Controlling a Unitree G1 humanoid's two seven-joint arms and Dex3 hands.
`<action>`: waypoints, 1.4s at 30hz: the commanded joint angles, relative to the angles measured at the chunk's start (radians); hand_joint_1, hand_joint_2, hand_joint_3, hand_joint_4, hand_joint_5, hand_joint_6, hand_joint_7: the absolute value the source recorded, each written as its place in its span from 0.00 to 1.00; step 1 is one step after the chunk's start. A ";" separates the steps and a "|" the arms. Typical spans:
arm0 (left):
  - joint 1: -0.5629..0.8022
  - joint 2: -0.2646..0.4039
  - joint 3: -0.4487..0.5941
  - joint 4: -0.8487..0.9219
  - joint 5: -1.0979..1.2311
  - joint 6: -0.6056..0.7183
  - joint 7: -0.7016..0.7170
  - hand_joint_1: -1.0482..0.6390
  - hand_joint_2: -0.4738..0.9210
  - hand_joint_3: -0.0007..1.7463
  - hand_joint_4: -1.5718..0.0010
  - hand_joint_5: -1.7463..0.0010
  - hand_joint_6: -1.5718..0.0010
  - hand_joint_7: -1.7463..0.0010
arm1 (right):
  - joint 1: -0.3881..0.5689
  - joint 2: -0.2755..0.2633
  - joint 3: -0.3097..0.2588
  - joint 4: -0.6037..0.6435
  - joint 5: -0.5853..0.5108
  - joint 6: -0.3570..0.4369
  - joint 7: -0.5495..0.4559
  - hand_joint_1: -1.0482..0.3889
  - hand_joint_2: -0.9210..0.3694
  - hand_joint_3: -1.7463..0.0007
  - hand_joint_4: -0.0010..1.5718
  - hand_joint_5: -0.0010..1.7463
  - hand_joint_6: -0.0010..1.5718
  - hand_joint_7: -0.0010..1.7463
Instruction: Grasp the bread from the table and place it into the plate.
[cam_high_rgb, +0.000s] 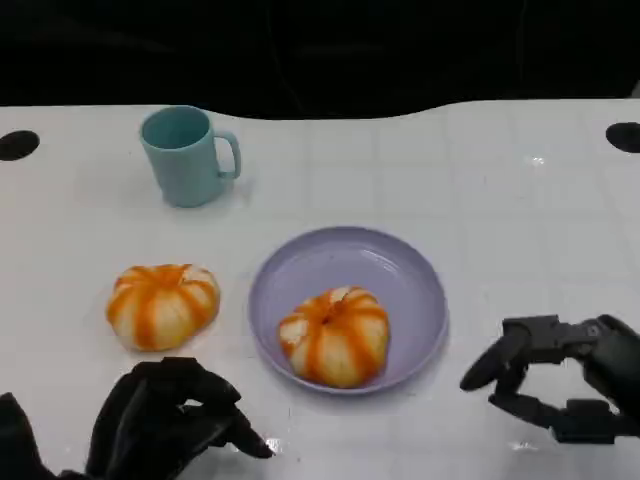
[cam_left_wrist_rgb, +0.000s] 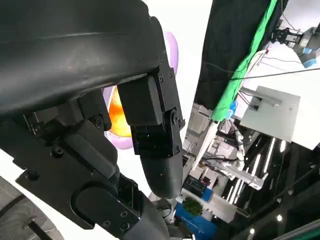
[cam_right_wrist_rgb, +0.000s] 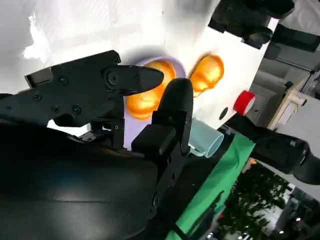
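Two round orange-and-white striped breads are in the head view. One bread (cam_high_rgb: 162, 305) lies on the white table, left of the lavender plate (cam_high_rgb: 340, 262). The other bread (cam_high_rgb: 335, 336) sits inside the plate, toward its near edge. My left hand (cam_high_rgb: 172, 418) hovers above the table just in front of the left bread, holding nothing, fingers bent toward the plate. My right hand (cam_high_rgb: 560, 385) hovers to the right of the plate, fingers apart and empty. The right wrist view shows the plated bread (cam_right_wrist_rgb: 145, 102) past the fingers (cam_right_wrist_rgb: 175, 100), with the table bread (cam_right_wrist_rgb: 207, 72) beyond.
A teal mug (cam_high_rgb: 187, 155) stands at the back left, handle to the right. Dark round marks (cam_high_rgb: 18, 144) sit at the table's far corners. White tabletop stretches behind and to the right of the plate.
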 joint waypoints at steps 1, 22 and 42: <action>0.000 0.015 0.005 -0.009 -0.002 0.013 0.006 0.04 0.75 0.00 0.00 0.71 0.00 0.91 | 0.049 -0.004 -0.035 -0.062 0.054 0.067 0.021 0.63 0.17 0.59 0.35 0.94 0.36 0.74; 0.001 0.031 0.011 0.003 -0.003 0.002 -0.013 0.04 0.76 0.01 0.00 0.71 0.00 0.94 | 0.067 0.120 -0.058 0.030 0.104 0.030 0.061 0.59 0.32 0.29 0.39 1.00 0.31 0.87; -0.012 0.031 0.015 0.026 -0.006 -0.001 -0.017 0.06 0.76 0.00 0.00 0.71 0.00 0.96 | 0.007 0.130 -0.063 0.162 0.060 -0.099 0.065 0.62 0.35 0.31 0.41 1.00 0.37 0.81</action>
